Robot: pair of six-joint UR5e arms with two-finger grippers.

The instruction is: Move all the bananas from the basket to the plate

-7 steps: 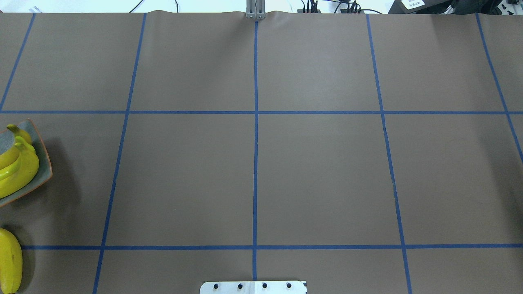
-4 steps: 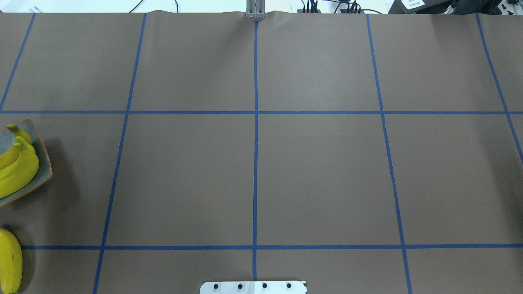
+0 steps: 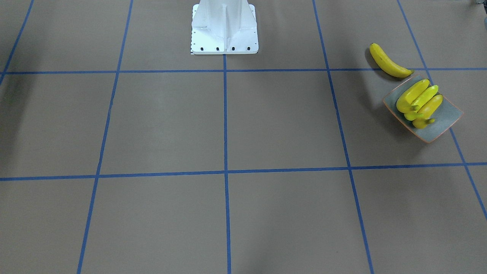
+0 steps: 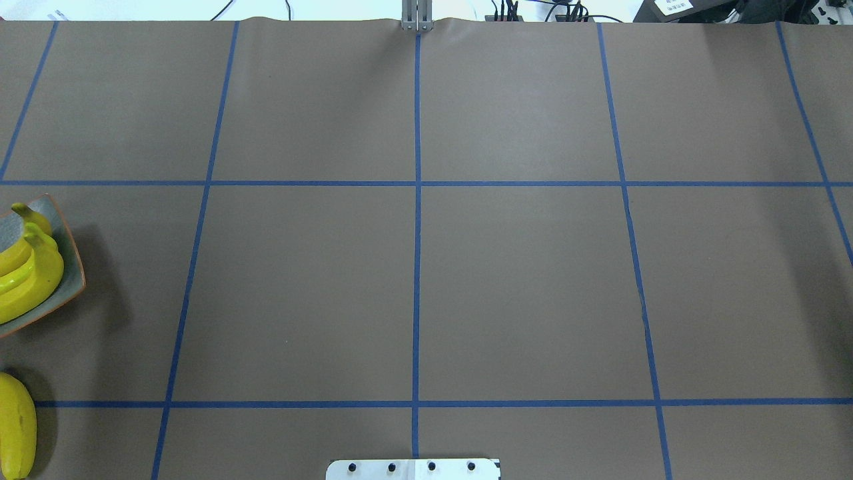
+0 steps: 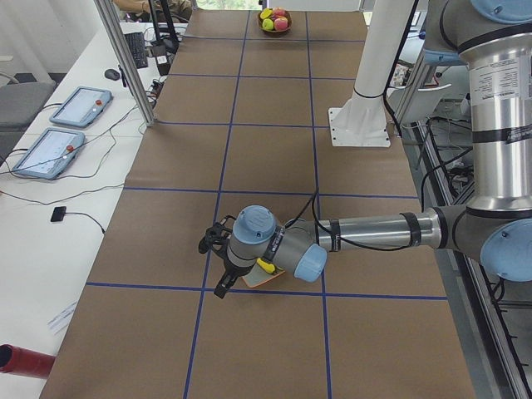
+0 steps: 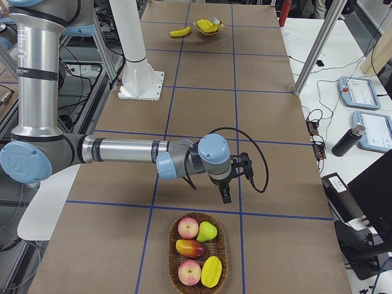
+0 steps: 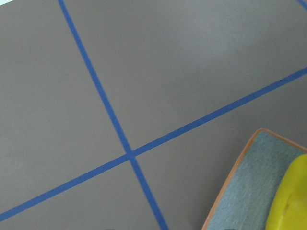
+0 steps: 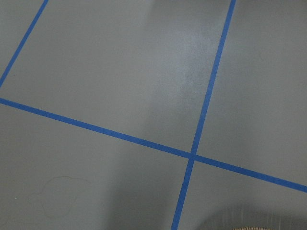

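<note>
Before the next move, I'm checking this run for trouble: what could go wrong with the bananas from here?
One banana lies on the table beside the plate, so it may get left out. The plate already holds three bananas packed side by side; a fourth set on top could roll off. The left tool hangs well above the plate but might nudge it if it comes down.

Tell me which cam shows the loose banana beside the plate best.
Exterior front-facing: the loose banana lies whole and unobstructed beside the plate. Overhead crops it at the frame edge; exterior right shows it far and tiny. The other views don't show it.
</note>
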